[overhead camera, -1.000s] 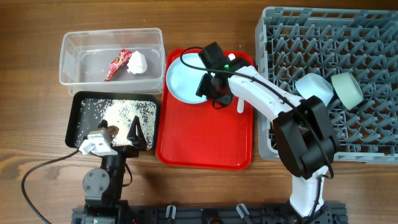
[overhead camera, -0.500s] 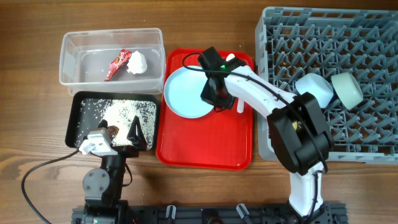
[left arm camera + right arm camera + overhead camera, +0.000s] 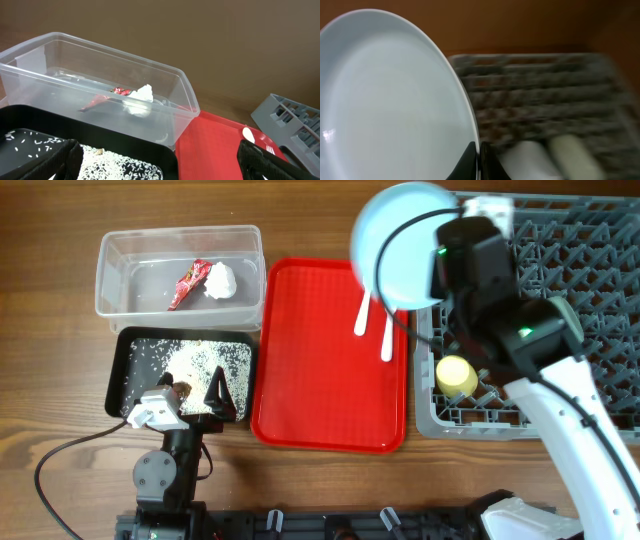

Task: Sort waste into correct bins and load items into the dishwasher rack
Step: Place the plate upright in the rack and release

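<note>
My right gripper (image 3: 434, 264) (image 3: 480, 161) is shut on the rim of the round light-blue plate (image 3: 400, 242) (image 3: 390, 100). It holds the plate tilted over the far left corner of the grey dishwasher rack (image 3: 600, 210) (image 3: 545, 85). A yellow cup (image 3: 457, 375) stands in the rack's near left part. The white spoon (image 3: 363, 315) (image 3: 248, 134) and fork (image 3: 386, 340) lie on the red tray (image 3: 320, 380). The clear tub (image 3: 110, 305) (image 3: 115, 52) holds the red sachet (image 3: 188, 283) (image 3: 120, 91) and the tissue (image 3: 220, 280) (image 3: 140, 95). My left gripper (image 3: 185, 402) (image 3: 160, 165) is open at the black tray (image 3: 118, 360), which holds rice crumbs (image 3: 195, 360) (image 3: 115, 162).
My right arm (image 3: 560, 390) crosses the rack and hides its middle. In the right wrist view two pale rounded shapes (image 3: 555, 155) lie blurred in the rack. Bare wooden table (image 3: 60, 440) surrounds the trays.
The right gripper closed on the plate's rim, lifted it off the red tray and swung it up and right to the rack. Spoon and fork now show. The left arm stayed still.
</note>
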Robot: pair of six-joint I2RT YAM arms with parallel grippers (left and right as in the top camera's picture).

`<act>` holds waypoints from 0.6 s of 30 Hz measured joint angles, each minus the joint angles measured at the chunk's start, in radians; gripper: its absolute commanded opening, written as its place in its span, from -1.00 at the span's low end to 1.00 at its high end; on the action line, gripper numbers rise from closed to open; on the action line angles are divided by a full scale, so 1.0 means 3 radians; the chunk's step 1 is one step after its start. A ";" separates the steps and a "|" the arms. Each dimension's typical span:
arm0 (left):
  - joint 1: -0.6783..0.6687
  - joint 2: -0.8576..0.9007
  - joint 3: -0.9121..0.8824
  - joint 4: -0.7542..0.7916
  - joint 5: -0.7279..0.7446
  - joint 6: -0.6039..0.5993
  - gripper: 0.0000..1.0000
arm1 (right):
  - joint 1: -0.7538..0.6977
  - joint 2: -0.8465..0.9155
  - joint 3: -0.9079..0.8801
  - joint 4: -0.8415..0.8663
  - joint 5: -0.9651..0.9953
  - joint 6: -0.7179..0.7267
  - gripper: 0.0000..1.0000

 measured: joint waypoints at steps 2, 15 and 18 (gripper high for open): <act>0.0000 0.0000 0.0000 0.0000 0.0000 -0.0001 1.00 | -0.0296 0.0029 -0.0001 0.0064 0.0351 -0.0210 -0.91; 0.0000 0.0000 0.0000 0.0000 0.0000 -0.0001 0.99 | -0.1125 0.1044 -0.0001 0.1389 0.1200 -0.1637 -0.91; 0.0000 0.0000 0.0000 0.0000 0.0000 -0.0001 0.99 | -0.1125 0.1316 -0.0004 0.1757 0.1279 -0.2111 -0.91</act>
